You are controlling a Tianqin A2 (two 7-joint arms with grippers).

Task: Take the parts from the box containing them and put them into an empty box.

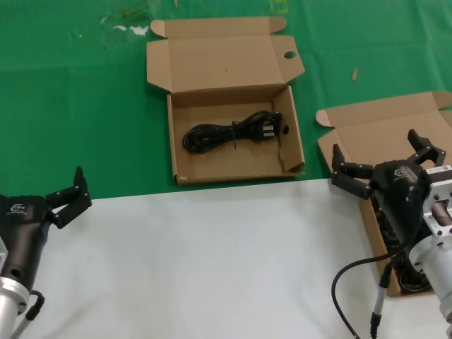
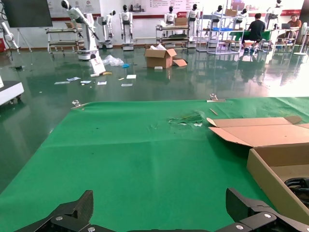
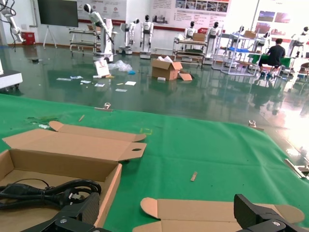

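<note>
The carton with round holes (image 1: 226,106) lies open at the centre of the green cloth, and one coiled black power cord (image 1: 229,134) lies inside it. The plain-lidded carton (image 1: 388,123) lies at the right; more black cords (image 1: 390,229) show in it, mostly hidden under my right arm. My right gripper (image 1: 385,159) is open and empty above that carton's far part. In the right wrist view, it (image 3: 169,212) hangs over the plain lid (image 3: 217,212), with the holed carton (image 3: 63,159) and its cord (image 3: 48,191) beside it. My left gripper (image 1: 67,198) is open and empty at the left, over the white surface's far edge.
A white surface (image 1: 212,261) covers the near half of the table, and green cloth (image 1: 70,106) the far half. A small cardboard scrap (image 1: 354,73) lies on the cloth. In the left wrist view, the holed carton (image 2: 270,145) lies off to one side of the left gripper (image 2: 161,212).
</note>
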